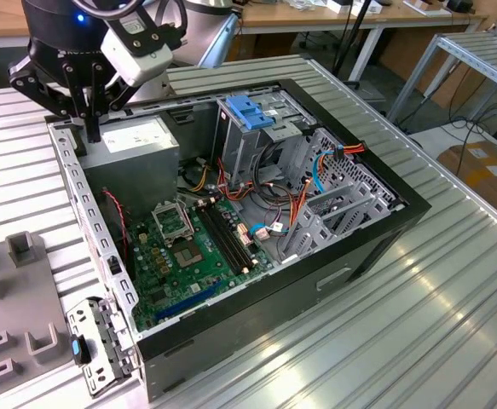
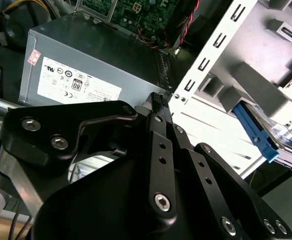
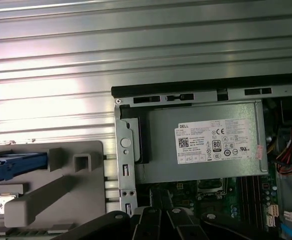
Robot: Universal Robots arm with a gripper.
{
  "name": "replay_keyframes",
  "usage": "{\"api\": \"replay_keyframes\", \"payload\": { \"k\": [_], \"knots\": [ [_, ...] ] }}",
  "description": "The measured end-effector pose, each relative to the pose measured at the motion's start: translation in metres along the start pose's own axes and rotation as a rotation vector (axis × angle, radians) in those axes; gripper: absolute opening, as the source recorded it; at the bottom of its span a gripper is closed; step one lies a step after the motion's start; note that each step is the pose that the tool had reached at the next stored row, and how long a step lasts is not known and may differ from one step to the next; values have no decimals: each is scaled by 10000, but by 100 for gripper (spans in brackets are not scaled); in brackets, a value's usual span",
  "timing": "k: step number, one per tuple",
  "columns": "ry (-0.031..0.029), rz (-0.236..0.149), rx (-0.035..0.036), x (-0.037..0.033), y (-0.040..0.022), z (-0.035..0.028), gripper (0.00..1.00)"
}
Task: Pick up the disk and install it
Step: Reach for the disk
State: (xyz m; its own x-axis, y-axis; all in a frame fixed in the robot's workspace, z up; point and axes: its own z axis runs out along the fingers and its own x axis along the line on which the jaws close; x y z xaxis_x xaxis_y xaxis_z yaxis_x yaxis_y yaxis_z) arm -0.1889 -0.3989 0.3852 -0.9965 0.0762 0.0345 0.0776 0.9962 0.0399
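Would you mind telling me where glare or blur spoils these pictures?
In the first wrist view, glare washes out the ribbed table; in the exterior view, a softer sheen streaks it; in the second wrist view, the end effector looms dark and the disk looks soft.

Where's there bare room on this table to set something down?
The ribbed table is bare at the exterior view's right of the computer case. Crowded: inside the case, around cables and drive cage; the grey fixture takes that view's left.
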Motion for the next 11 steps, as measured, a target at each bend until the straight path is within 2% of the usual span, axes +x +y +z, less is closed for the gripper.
{"api": "replay_keyframes", "payload": {
  "k": [11],
  "knots": [
    [36,1,3,35,-3,6,11]
  ]
}}
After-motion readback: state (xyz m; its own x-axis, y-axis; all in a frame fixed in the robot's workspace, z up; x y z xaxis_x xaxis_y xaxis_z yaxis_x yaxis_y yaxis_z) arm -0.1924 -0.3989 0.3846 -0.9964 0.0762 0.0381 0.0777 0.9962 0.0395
